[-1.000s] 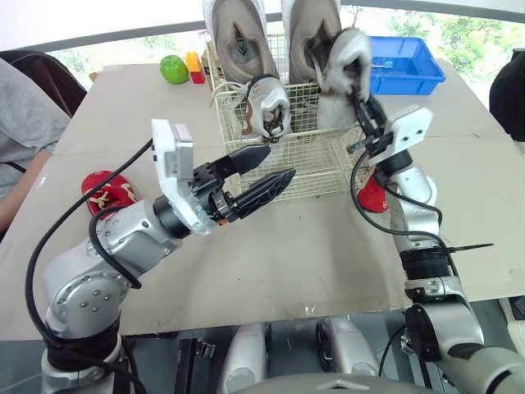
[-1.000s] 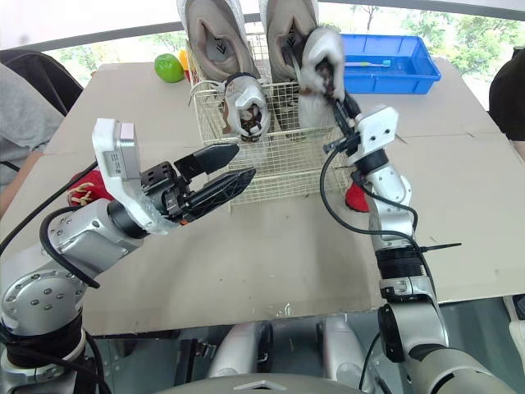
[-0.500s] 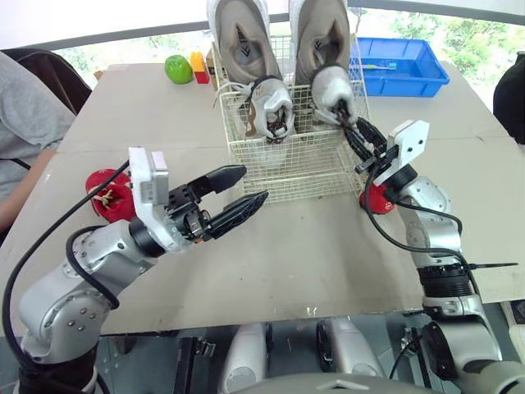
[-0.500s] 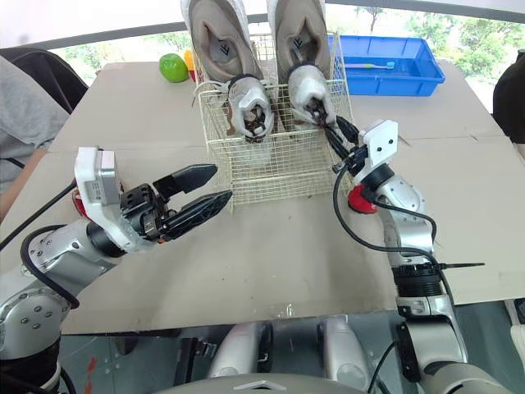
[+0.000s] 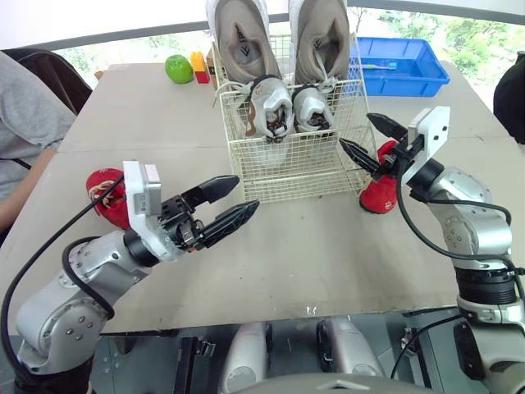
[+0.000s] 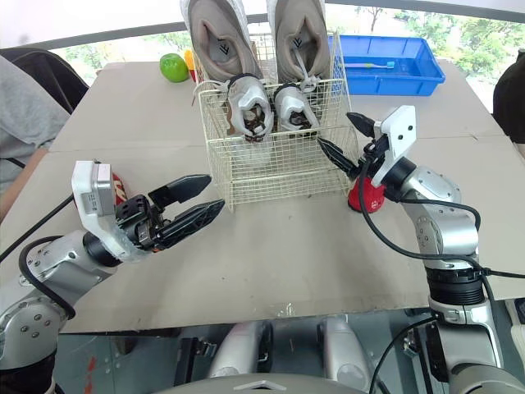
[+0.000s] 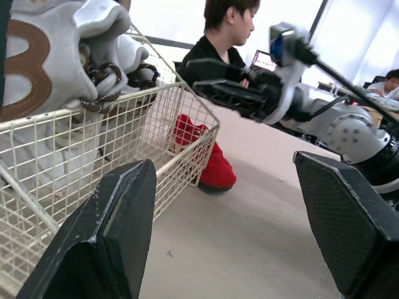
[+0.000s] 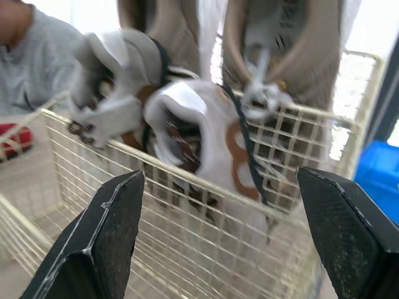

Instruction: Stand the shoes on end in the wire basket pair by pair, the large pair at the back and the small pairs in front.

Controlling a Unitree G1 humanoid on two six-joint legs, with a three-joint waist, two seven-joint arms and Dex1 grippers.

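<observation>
While left gripper [image 5: 246, 193], right gripper [image 5: 356, 131] wide open, empty: shoes [image 5: 272, 105], long axes vertical, in wire basket [image 5: 302, 171].

The large pair [image 5: 246, 37] stands on end at the wire basket's [image 5: 287, 168] 12 o'clock, with a small white pair [image 5: 275, 107] before it. My right gripper [image 5: 356, 131], fingers spread, hangs at its 3 o'clock over a red shoe [image 5: 379, 193]. My left gripper [image 5: 246, 192] gapes at 7 o'clock.

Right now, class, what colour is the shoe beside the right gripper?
The shoe is red; best in right eye view.
</observation>
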